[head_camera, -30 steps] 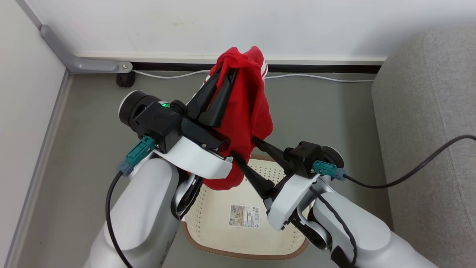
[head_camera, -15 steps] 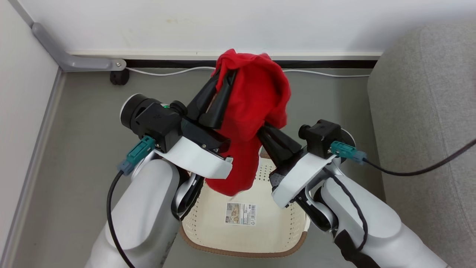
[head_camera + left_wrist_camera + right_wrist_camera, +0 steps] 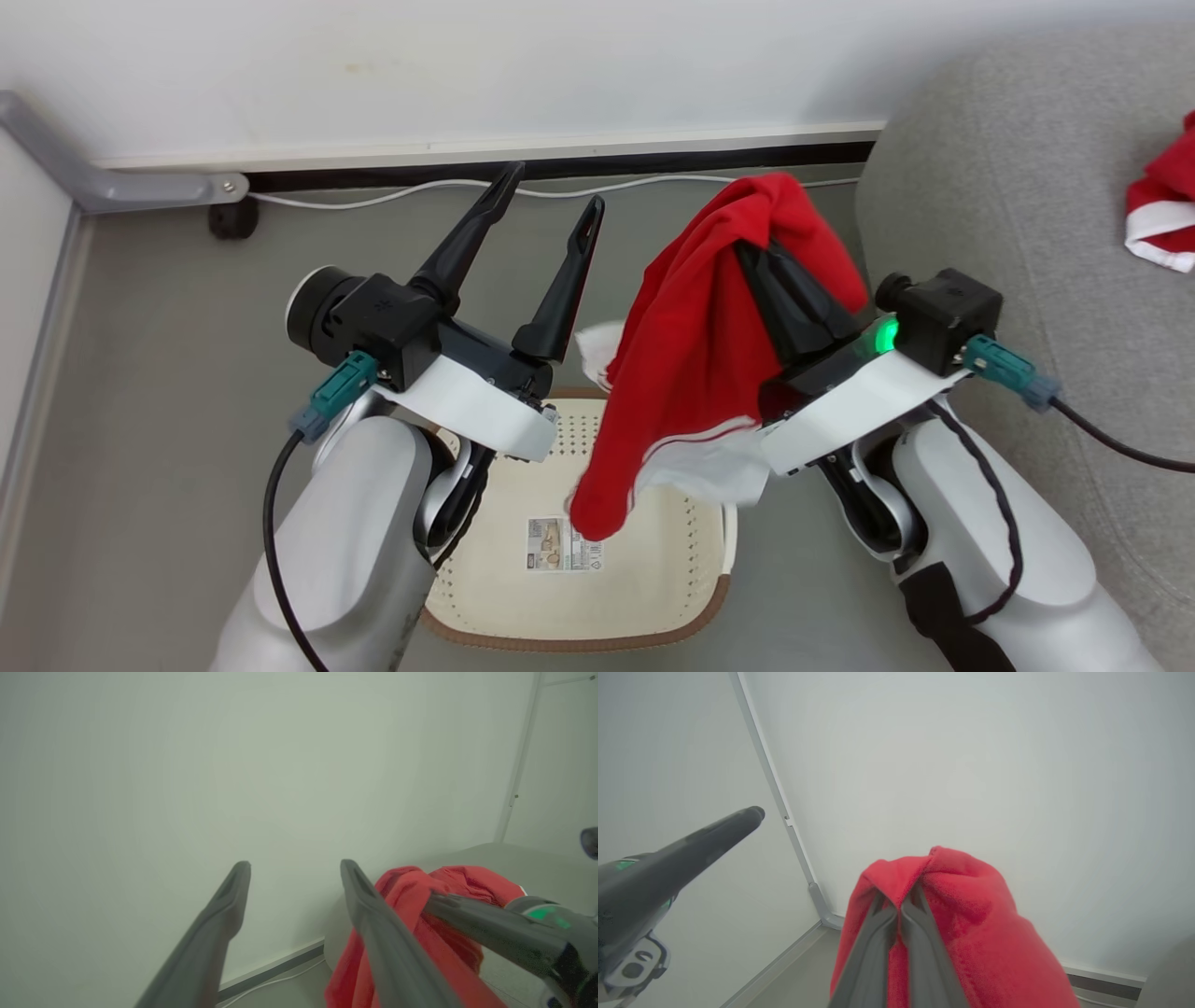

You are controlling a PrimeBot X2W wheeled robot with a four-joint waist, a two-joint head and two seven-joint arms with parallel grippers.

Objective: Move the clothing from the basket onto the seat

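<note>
Grey floor (image 3: pixel 168 373) runs from the robot to a white wall, with the sofa (image 3: pixel 1027 187) along the right side. Nearest, low in the middle, the basket (image 3: pixel 485 635) stands on the floor. The part of its perforated bottom that shows carries only a barcode sticker (image 3: pixel 563 546) and no clothing.

Above the basket's right half hangs a red garment (image 3: pixel 691 355), white trim at its lower edge. The right claw (image 3: pixel 758 266) is closed tight on a fold of it near the top, so the cloth drapes over both fingers and falls free, clear of the rim. Held that high, it looks ready to be carried sideways to the sofa without dragging.

Left of it, the left claw (image 3: pixel 555 185) stands wide open and empty, its fingers pointing towards the wall, apart from the cloth. It seems to be kept out of the way so that one arm alone has the load.

Farther right, a second red garment (image 3: pixel 1162 205) with a white band already lies on the sofa, so the task looks about half done.
</note>
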